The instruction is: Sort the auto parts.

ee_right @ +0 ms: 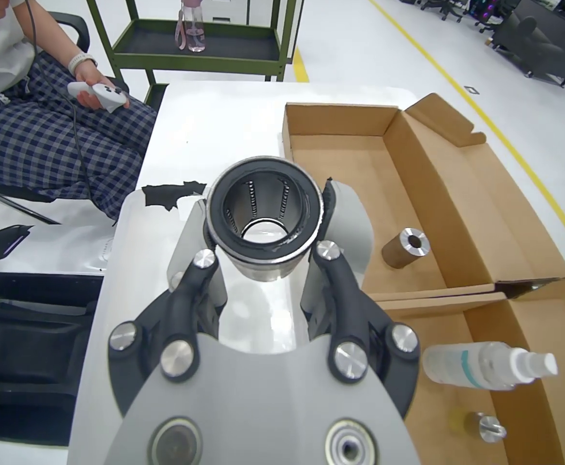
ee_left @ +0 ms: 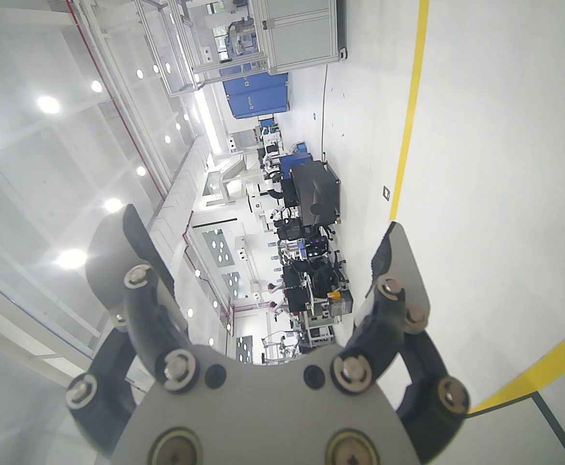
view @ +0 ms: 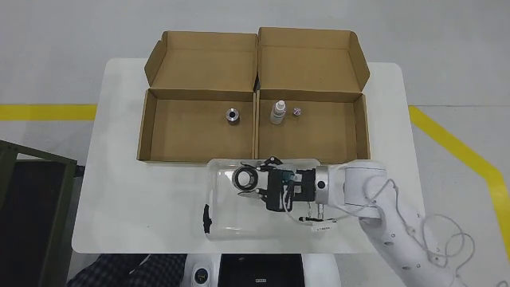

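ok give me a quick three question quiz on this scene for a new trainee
1. True or false: the right gripper is shut on the metal bearing sleeve.
2. What shares the cardboard box with the spray bottle? A) a wrench B) a small silver part C) a rubber hose
3. Fill in: the left gripper is ____ and holds nothing.
Key: 1 true; 2 B; 3 open.
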